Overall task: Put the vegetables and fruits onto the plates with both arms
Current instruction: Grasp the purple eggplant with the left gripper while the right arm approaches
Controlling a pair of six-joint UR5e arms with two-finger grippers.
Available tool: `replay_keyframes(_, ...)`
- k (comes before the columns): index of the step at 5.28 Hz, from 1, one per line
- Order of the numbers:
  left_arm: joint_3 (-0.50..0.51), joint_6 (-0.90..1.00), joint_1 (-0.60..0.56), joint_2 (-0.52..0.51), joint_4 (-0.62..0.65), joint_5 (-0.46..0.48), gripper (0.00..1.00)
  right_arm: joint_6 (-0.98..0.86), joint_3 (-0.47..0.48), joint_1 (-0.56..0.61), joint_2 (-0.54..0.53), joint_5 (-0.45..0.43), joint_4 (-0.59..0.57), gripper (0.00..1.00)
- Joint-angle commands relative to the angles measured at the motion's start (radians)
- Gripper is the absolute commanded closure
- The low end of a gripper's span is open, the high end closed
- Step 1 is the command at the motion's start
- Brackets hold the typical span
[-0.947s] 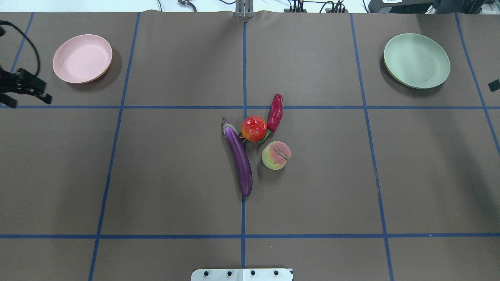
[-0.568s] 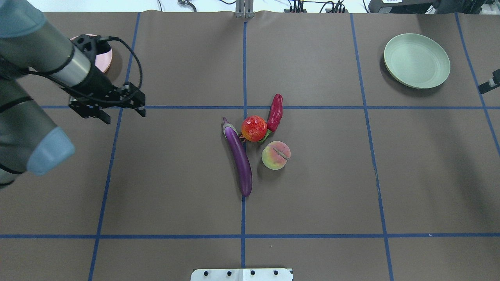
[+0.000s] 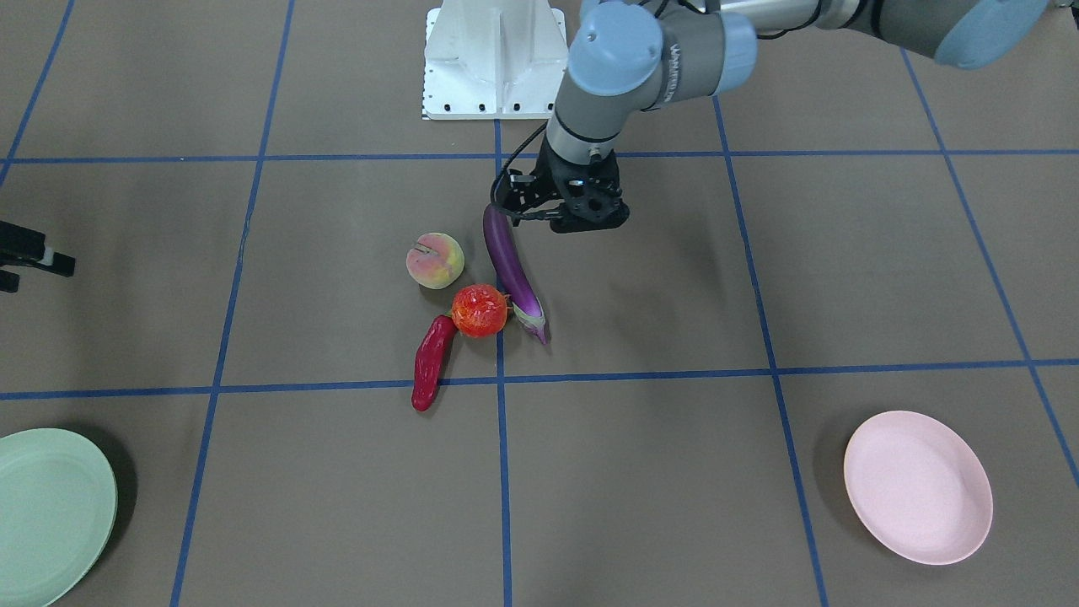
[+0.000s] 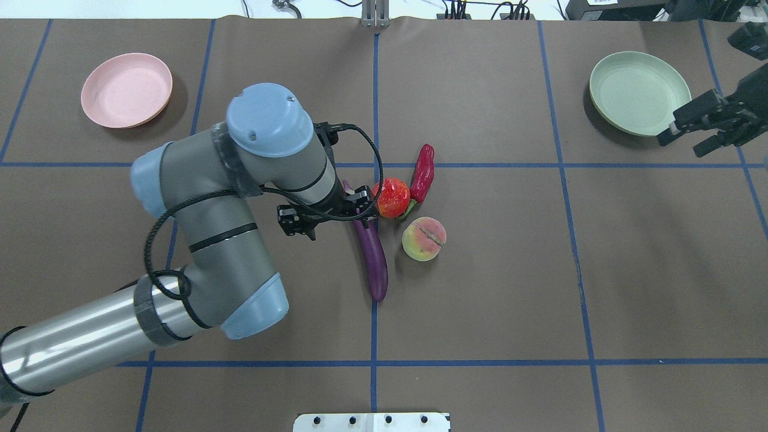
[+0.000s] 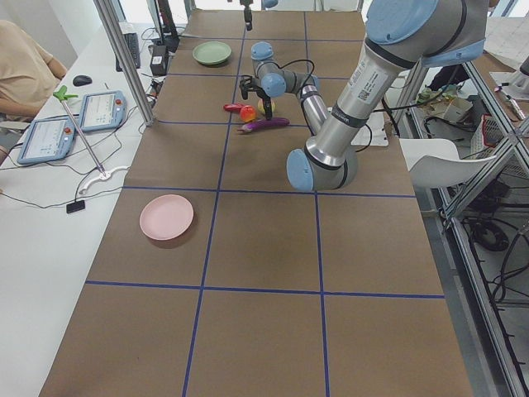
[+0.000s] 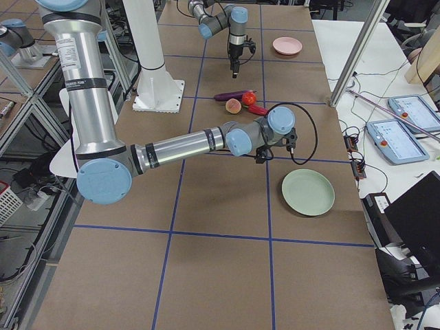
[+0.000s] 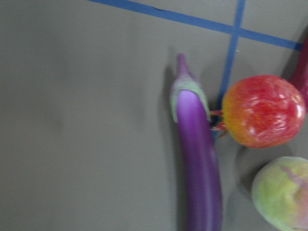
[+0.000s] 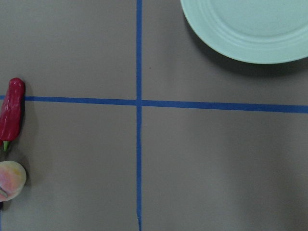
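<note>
The purple eggplant (image 4: pixel 373 252), the red-orange round fruit (image 4: pixel 391 197), the dark red chili (image 4: pixel 422 174) and the peach (image 4: pixel 424 239) lie clustered at the table's middle. My left gripper (image 4: pixel 342 228) hovers open above the eggplant, holding nothing. The left wrist view looks down on the eggplant (image 7: pixel 199 159) and the round fruit (image 7: pixel 262 110). My right gripper (image 4: pixel 681 146) is open and empty beside the mint green plate (image 4: pixel 639 93) at the far right. The pink plate (image 4: pixel 126 90) sits bare at the far left. The right wrist view shows the chili (image 8: pixel 12 113) and the peach (image 8: pixel 10 179).
The white base block (image 4: pixel 372 422) stands at the table's near edge. Blue tape lines (image 4: pixel 373 336) grid the brown table cover. My left arm's elbow (image 4: pixel 210 240) spans the near left part of the table.
My left arm swung from the left edge near the pink plate to over the eggplant. My right gripper came in from the right edge to beside the mint plate. The foods did not move.
</note>
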Motion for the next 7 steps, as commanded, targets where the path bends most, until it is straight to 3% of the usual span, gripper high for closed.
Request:
replay_keyframes(1,0.145,-0.005,0.044,-0.051,-0.070,0.024,0.00,0.177,-0.003,-0.126,0.107,-0.100,0.004,0.00)
replay_keyframes(3,0.207,-0.008,0.056,-0.073,-0.074,0.031,0.01,0.294,-0.015,-0.191,0.172,-0.149,0.002,0.00)
replay_keyframes(5,0.270,-0.012,0.070,-0.093,-0.124,0.031,0.12,0.376,-0.012,-0.250,0.204,-0.169,0.004,0.00)
replay_keyframes(6,0.276,-0.012,0.072,-0.093,-0.125,0.032,0.29,0.386,-0.012,-0.272,0.212,-0.172,0.004,0.00)
replay_keyframes(7,0.281,-0.012,0.072,-0.093,-0.126,0.031,0.87,0.389,-0.002,-0.299,0.217,-0.171,0.004,0.00)
